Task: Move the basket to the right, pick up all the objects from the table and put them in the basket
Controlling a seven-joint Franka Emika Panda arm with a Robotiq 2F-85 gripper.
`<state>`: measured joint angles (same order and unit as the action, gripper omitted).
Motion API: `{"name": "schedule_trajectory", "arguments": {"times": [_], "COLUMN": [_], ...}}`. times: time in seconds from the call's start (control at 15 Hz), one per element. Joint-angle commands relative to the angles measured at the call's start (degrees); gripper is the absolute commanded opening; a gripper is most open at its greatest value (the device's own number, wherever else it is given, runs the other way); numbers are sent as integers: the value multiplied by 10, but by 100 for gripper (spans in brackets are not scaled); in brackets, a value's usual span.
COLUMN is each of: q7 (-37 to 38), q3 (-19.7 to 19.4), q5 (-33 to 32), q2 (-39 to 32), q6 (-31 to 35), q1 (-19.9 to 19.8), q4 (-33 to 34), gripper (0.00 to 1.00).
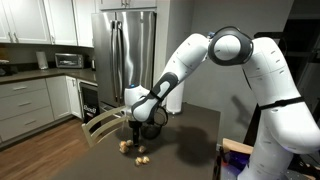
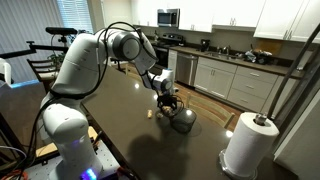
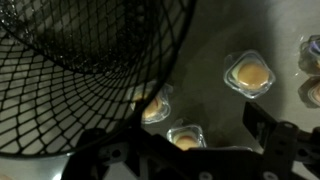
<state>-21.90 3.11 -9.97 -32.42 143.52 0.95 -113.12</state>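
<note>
arm (image 1: 190, 55) bent low over table (image 1: 195, 125) | pincer (image 1: 137, 120) wide | at basket (image 3: 80, 70) edge

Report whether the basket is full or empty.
Empty, as far as shows: in the wrist view the basket holds nothing, and the tan objects lie outside it on the table.

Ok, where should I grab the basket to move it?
Pinch the basket by its rim, on the side nearest the open gripper, coming straight down, one finger inside, one outside. It sits upright and open-topped, its thin mesh rim exposed, and the bowl looks too wide to span.
</note>
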Motion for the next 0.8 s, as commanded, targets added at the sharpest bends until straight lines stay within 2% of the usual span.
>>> {"name": "schedule_trajectory", "arguments": {"times": [0.0,0.73], "q7": [22,29], "q3": [-13,-23], "q5": [-27,-38], "q2": [-12,-36], "q6": [18,2], "q1": [8,3], "q4": [14,51], "gripper": [100,100]}}
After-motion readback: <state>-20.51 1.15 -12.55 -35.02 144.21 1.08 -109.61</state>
